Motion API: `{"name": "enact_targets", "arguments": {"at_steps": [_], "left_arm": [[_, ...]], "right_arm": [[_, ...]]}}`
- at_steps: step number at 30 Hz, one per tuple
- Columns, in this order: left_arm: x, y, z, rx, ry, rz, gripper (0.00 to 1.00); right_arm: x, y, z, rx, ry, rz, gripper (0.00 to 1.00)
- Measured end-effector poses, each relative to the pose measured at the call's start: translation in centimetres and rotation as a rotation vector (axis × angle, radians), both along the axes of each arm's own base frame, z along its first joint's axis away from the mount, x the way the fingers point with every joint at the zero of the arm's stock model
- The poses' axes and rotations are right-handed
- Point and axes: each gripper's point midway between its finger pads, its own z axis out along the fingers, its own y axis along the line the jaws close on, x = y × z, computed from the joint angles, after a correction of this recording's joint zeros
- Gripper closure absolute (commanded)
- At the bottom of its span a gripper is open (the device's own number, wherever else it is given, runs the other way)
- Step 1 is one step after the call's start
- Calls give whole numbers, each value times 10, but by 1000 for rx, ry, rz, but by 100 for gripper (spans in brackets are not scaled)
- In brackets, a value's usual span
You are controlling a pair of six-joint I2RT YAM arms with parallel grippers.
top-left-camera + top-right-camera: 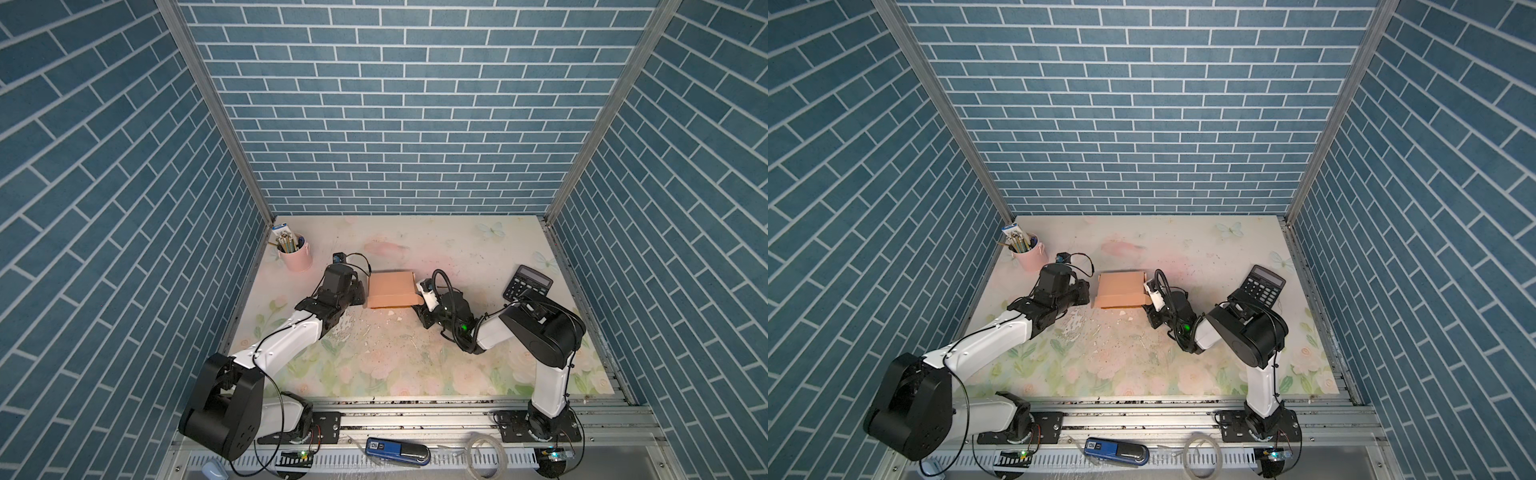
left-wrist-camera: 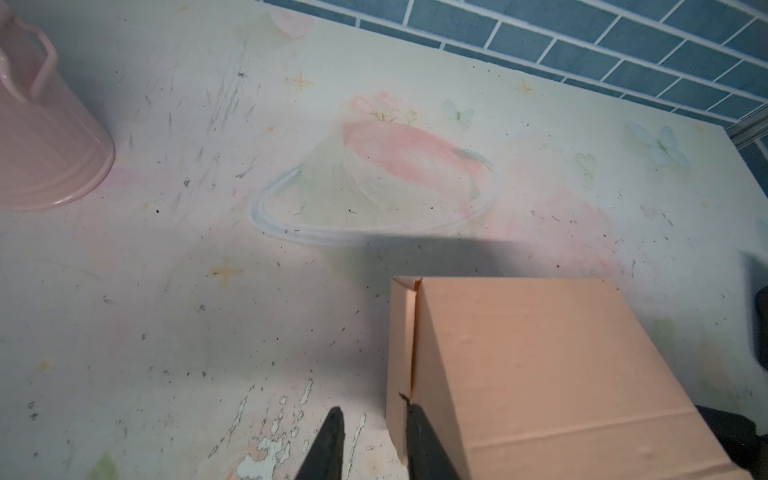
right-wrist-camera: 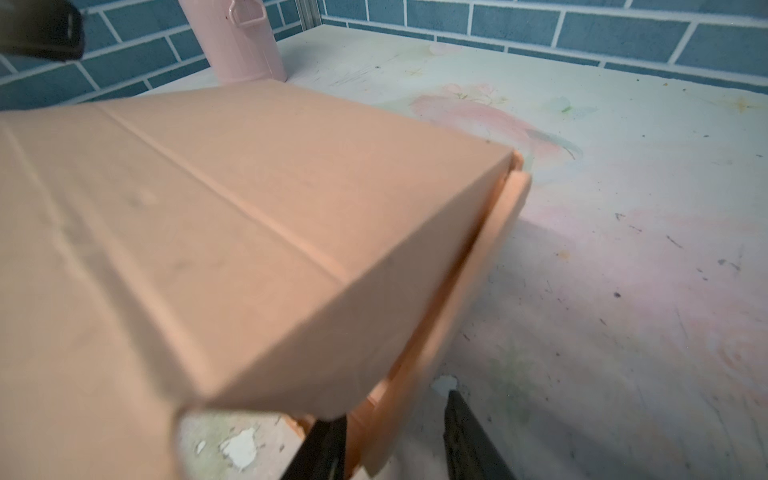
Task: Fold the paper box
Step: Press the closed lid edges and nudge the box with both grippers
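The paper box (image 1: 390, 289) lies flat on the table (image 1: 415, 365), about midway across and slightly to the far side of centre, between the two claws. Its lid panel is down and the body looks nearly closed. At the right end a side flap (image 3: 503, 224) stands out past the lid edge and is not seated. At the left end the seam between lid and end wall shows a thin gap.

I judge the step in hand to be seating the right end and squaring the box.

1. The left claw (image 2: 370, 411) has its jaws narrowly apart, with bare table visible between them. The fingertips hover above and beside the left end of the box. It grips nothing that I can see. I would use it as a stop so that the box does not slide left under the push.
2. The right claw (image 3: 392, 411) has its jaws moderately apart. They straddle the near end of the side flap without clamping it. I would press the flap leftward along its crease, low and level, rather than pinch and lift.
3. I would apply the force close to the table, since a high push is likely to tip the lid open.
4. Thin cardboard probably buckles easily, so I would advance slowly and stop at resistance.

Clearance: the pink cup (image 1: 296, 257) at the far left and the calculator (image 1: 528, 286) at the right are well apart from the box and should not interfere.
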Motion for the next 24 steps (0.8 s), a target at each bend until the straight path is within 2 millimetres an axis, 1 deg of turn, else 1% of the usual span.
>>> {"name": "enact_targets", "arguments": {"at_steps": [3, 7, 9, 15, 18, 24], "left_arm": [[3, 0, 7, 5, -5, 1, 70], [8, -2, 13, 10, -5, -4, 70], [11, -4, 13, 16, 5, -7, 69], [21, -11, 5, 31, 45, -24, 69], [26, -14, 4, 32, 53, -33, 68], [38, -21, 10, 39, 47, -50, 68]], "right_arm": [[-7, -3, -2, -11, 19, 14, 59], [-11, -3, 1, -18, 36, 27, 58], [-10, -1, 3, -19, 48, 31, 57], [1, 12, 21, 3, 61, 34, 54], [3, 12, 28, 21, 74, 30, 52], [2, 8, 40, 42, 97, 26, 50]]}}
